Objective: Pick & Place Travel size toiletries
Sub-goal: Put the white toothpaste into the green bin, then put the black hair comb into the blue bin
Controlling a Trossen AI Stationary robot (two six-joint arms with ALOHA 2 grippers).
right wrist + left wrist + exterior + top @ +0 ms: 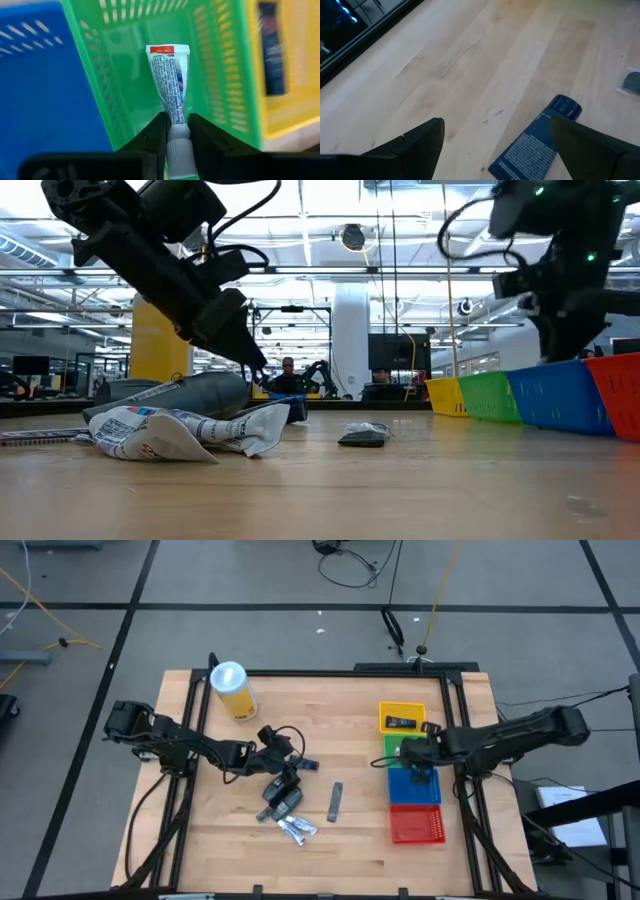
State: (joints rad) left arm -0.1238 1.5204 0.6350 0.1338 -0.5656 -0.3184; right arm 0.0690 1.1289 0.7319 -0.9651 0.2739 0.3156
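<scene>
The right gripper [176, 131], right of centre in the high view, clamps a white printed tube [170, 82] by its cap over the green slotted plastic tray [220, 65]. The left gripper [495, 137], spread wide at centre, hovers above a dark blue tube [532, 145] on the wooden worktop [470, 65], with the yellow tray [295, 75] beside the green one.

A: Where is the left arm?

B: It reaches from the tabletop's left edge toward the middle, bent at the elbow. Its tool, the left tool [283, 752], hangs low with its two dark fingers [415, 145] spread wide apart and nothing between them.

A: And the right arm?

B: It stretches in from the right edge, wrist angled downward. The right tool [177, 131] has its fingers drawn close together, pinching the capped end of a white tube [169, 82] that hangs forward from the tips.
</scene>
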